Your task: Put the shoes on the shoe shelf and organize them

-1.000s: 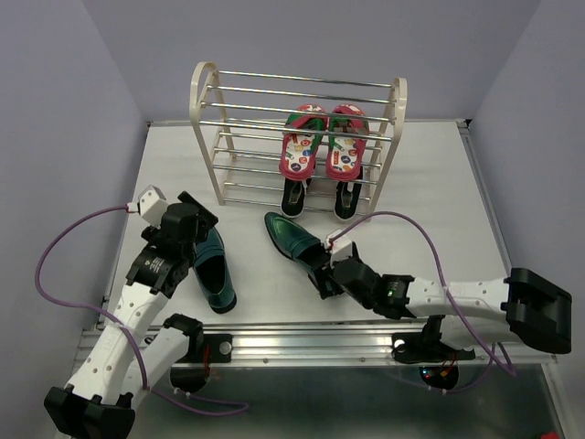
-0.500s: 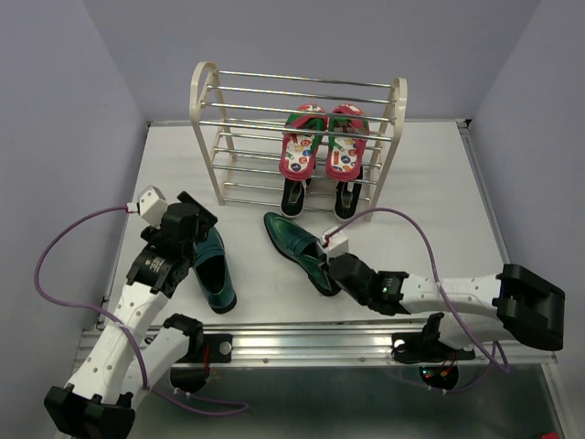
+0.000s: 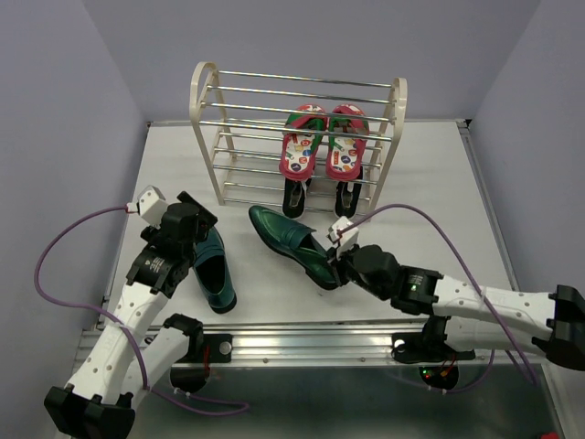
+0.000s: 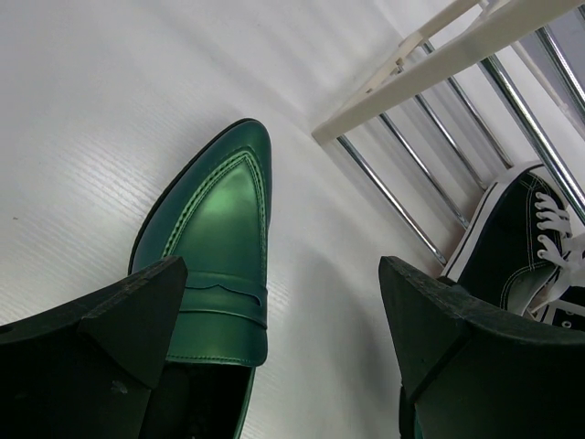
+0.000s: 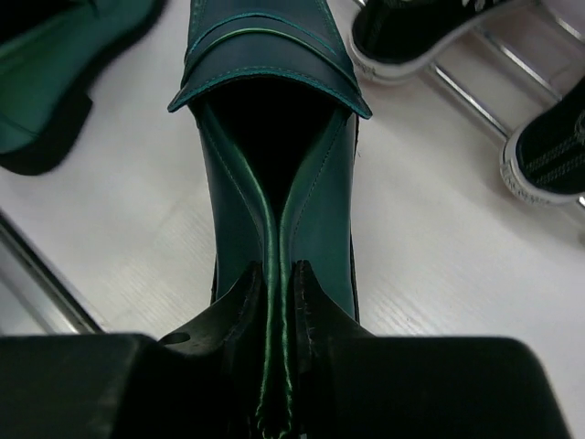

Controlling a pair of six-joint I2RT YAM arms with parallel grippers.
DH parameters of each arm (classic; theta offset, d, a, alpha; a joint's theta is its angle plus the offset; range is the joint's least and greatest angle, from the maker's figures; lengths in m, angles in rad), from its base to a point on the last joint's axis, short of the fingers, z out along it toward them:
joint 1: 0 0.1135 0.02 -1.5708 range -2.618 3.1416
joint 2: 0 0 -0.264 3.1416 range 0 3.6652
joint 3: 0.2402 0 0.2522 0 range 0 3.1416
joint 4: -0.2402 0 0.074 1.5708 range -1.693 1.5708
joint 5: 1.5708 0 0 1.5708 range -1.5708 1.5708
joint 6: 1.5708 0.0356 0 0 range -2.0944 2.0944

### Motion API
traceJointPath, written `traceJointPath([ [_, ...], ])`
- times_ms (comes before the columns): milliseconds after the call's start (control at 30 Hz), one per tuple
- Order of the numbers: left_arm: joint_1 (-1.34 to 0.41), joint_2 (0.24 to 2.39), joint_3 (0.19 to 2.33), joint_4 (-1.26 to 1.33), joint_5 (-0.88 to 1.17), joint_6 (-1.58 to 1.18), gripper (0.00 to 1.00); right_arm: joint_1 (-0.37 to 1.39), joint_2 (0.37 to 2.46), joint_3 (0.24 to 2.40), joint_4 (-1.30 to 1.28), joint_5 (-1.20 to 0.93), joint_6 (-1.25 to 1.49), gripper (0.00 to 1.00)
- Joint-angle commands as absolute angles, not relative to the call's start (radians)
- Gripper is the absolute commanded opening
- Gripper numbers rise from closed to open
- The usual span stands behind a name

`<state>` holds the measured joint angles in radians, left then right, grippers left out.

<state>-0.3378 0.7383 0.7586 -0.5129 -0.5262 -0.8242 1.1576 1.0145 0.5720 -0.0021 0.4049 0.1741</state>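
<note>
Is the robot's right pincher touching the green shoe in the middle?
Touching. The right wrist view shows the right gripper pinching the back edge of the green shoe, with the leather squeezed thin between its fingers.

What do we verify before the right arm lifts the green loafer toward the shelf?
1. Right fingers shut on held loafer's rear wall: ok.
2. Pinch on that thin wall firm enough to carry it: cannot tell.
3. Left fingers open above second loafer, holding nothing: ok.
4. Shelf has bare rods on its left half; flip-flops and sneakers fill the right: ok.
5. Right arm's cable won't snag the shelf's right post: cannot tell.
</note>
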Motion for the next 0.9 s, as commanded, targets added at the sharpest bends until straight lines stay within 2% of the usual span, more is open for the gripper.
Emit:
traceJointPath([
  [0,-0.330,0.718,0.755,-0.494,-0.560,-0.815,0.99,1.154,0.902,0.741,0.111,0.296,0.094,0.01],
  [167,-0.330,0.707,0.755,-0.495,-0.560,-0.822,0.99,1.154,0.859,0.845,0.107,0.253,0.083,0.01],
  [267,-0.330,0.703,0.764,-0.517,-0.555,-0.841,0.99,1.154,0.876,0.952,0.107,0.330,0.037,0.01],
  [467,-0.330,0.670,0.785,-0.561,-0.545,-0.851,0.99,1.154,1.029,1.285,0.049,0.438,-0.100,0.01],
  [600,-0.330,0.667,0.793,-0.572,-0.506,-0.861,0.99,1.144,1.184,1.518,0.008,0.667,-0.211,0.01],
  [733,-0.330,0.670,0.805,-0.586,-0.422,-0.876,0.99,1.068,1.313,1.701,0.003,0.842,-0.288,0.01],
  [867,-0.330,0.663,0.793,-0.581,-0.413,-0.884,0.99,0.869,1.457,1.877,-0.139,0.832,-0.238,0.01],
])
